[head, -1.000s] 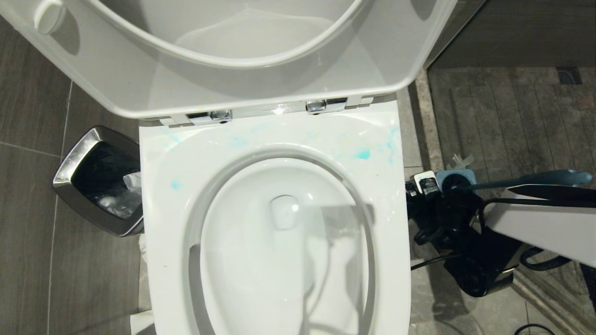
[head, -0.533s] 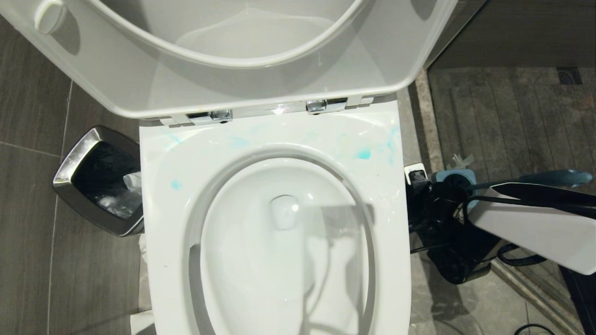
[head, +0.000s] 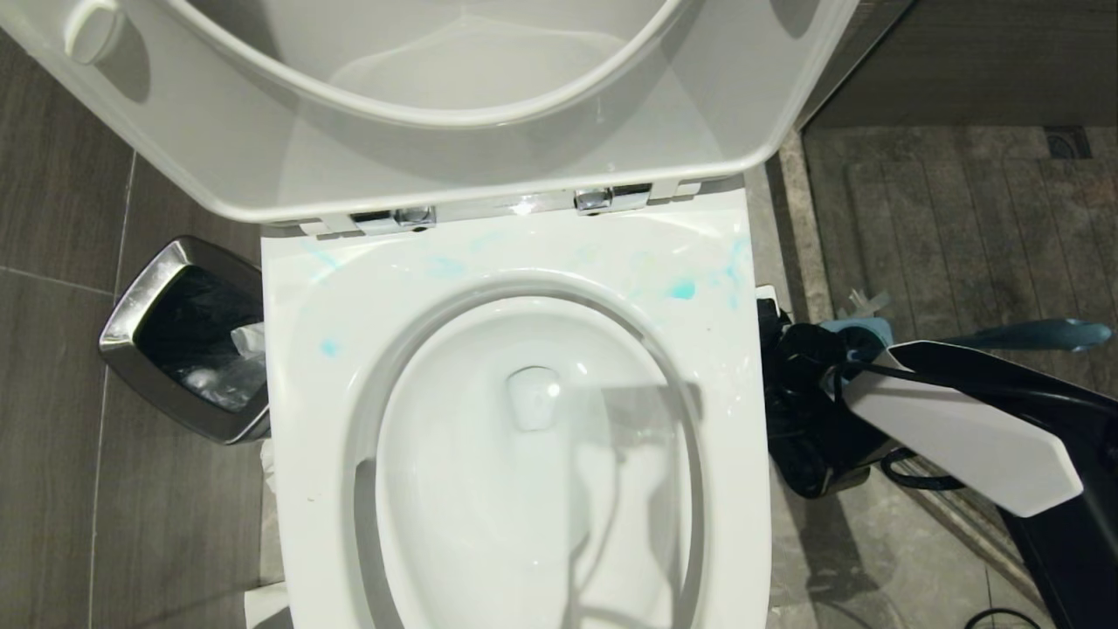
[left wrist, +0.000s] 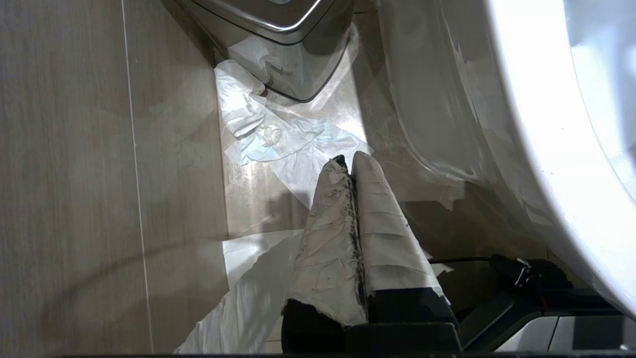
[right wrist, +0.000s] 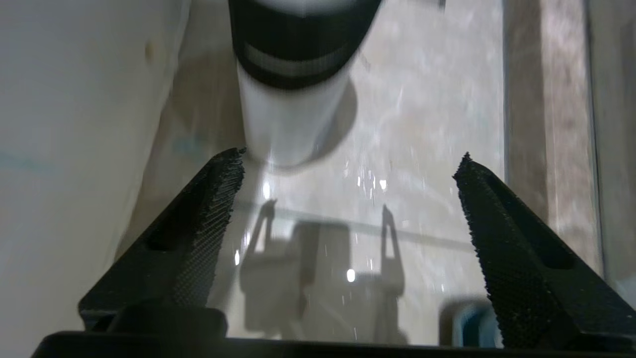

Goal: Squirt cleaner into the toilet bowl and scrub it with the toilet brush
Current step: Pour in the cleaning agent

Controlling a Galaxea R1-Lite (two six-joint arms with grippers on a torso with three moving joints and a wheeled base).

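My right claw (right wrist: 348, 174) gapes, released, low on the floor right of the toilet bowl (head: 515, 437). A white bottle (right wrist: 293, 99) stands just ahead, likely the cleaner; the toilet brush (head: 1031, 334) waits behind. Next: straddle it, clench. Left claw (left wrist: 350, 166) clenched, idle.

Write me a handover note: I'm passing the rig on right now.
Left tool: shut, empty, parked low over the floor beside the toilet.
Right tool: open, empty, low on the toilet's right, facing a white bottle standing on the floor, likely the cleaner.
Brush: in its holder, right of the toilet.
Done: teal streaks show on the rim.
Left: probably take the brush and scrub the toilet.
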